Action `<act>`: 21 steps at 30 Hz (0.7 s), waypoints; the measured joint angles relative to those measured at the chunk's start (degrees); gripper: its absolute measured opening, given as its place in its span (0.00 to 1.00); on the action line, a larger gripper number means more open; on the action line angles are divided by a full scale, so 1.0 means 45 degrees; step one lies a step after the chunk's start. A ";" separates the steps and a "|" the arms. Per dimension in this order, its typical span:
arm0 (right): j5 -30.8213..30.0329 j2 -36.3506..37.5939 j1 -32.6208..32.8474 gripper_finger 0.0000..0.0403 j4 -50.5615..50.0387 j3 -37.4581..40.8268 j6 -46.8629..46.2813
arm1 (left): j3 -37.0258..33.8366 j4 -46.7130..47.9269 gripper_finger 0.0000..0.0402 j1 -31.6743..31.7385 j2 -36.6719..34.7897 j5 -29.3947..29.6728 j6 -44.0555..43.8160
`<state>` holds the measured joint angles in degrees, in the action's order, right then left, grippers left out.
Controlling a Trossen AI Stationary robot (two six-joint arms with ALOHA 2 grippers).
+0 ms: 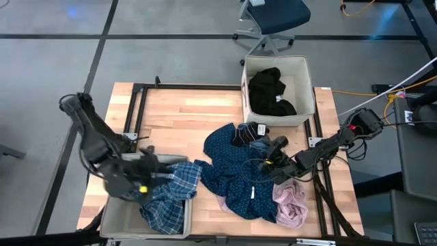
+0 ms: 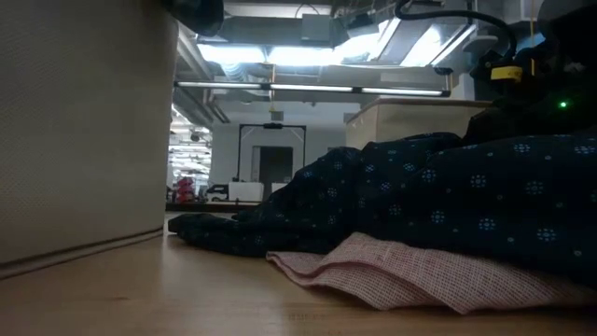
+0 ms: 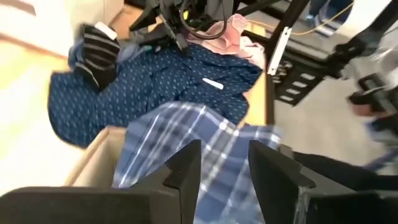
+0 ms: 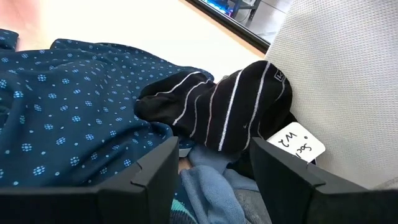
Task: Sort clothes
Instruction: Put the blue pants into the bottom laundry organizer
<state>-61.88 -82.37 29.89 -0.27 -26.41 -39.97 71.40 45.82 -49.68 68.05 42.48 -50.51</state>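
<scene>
Plaid shirt lies under open left hand; right hand open.

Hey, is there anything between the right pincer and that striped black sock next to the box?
Yes, some blue-grey clothing. The right pincer stands open, low over the navy dotted shirt, with the striped black sock straight ahead. The sock lies on other clothes beside the beige box.

A grey floor with dark seams, an office chair, and, perhaps, ceiling strip lights.
</scene>
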 joint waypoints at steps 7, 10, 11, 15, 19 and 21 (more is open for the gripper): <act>-0.0003 0.0000 -0.0005 0.50 -0.0005 0.0000 0.0000 | -0.0005 -0.0718 0.31 0.0434 0.2217 -0.0087 0.1292; -0.0003 -0.0005 -0.0005 0.50 -0.0009 0.0000 0.0000 | -0.0005 -0.0593 0.31 0.0551 0.3058 -0.0503 0.1246; -0.0002 -0.0003 -0.0005 0.50 -0.0006 0.0000 0.0000 | -0.0005 -0.0562 0.31 0.0577 0.3327 -0.0672 0.1234; -0.0002 0.0000 -0.0005 0.50 -0.0009 0.0000 0.0000 | -0.0005 0.0586 0.31 0.0576 0.4148 -0.1258 0.0271; -0.0002 0.0000 -0.0005 0.50 -0.0005 0.0000 0.0000 | -0.0249 0.2012 0.31 0.0550 0.4735 -0.1415 -0.1315; -0.0002 0.0000 -0.0005 0.50 -0.0006 0.0000 0.0000 | -0.0648 0.2036 0.31 0.0516 0.4794 -0.1462 -0.1719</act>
<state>-61.89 -82.37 29.87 -0.30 -26.41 -39.97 68.48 54.99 -47.36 89.62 35.90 -58.25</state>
